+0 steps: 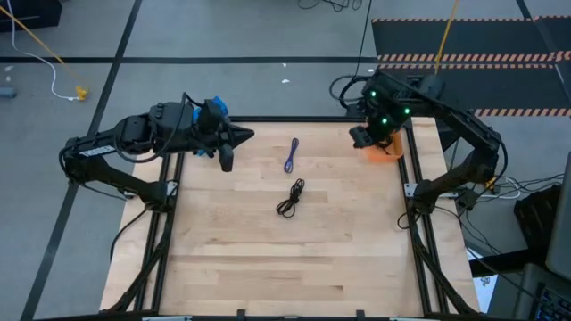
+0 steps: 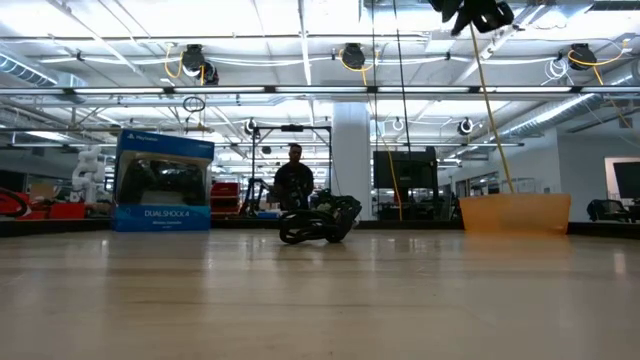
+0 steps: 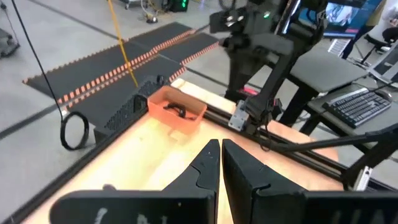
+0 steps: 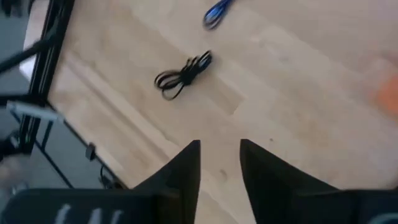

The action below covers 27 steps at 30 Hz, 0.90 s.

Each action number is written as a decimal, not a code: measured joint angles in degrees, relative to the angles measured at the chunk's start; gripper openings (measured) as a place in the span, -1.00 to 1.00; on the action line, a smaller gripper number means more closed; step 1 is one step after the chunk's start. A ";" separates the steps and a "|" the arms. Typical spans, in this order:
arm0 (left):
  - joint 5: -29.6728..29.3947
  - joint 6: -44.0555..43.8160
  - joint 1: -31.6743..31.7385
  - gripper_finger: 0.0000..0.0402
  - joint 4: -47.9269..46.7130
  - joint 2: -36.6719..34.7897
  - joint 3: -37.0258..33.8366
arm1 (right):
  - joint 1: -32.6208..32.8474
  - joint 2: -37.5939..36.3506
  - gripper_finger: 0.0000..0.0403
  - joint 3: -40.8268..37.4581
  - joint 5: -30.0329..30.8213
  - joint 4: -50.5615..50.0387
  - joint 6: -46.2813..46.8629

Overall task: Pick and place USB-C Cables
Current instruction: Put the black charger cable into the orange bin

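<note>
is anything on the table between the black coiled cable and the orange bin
Nothing visible. The black cable lies mid-table, the orange bin sits at the far right corner, and bare wood runs between them. The purple-blue cable lies off that line. The right gripper hovers above the bin.

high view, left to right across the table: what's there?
left gripper → purple-blue cable, black cable just below it → right gripper → orange bin

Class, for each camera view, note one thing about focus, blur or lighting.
High view: even light, the coiled black cable on the wooden table sharp. Low view: bright ceiling lights glare behind the cable. Left wrist view: near fingers soft. Right wrist view: whole frame blurred, the orange bin only a smear.
</note>
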 joint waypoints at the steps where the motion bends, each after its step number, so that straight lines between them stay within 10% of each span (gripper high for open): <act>1: 0.02 -0.71 -0.11 -0.89 -0.76 0.00 0.00 | 1.46 -0.01 -0.57 0.01 0.09 0.00 0.31; 13: 1.55 -6.57 -4.20 -0.89 -5.53 0.00 -0.02 | 16.24 0.03 -0.97 -0.01 15.28 0.02 1.32; 27: 7.43 -7.22 -4.20 -0.90 -10.87 4.24 0.04 | 17.96 0.03 -0.98 -0.01 16.81 0.07 -0.18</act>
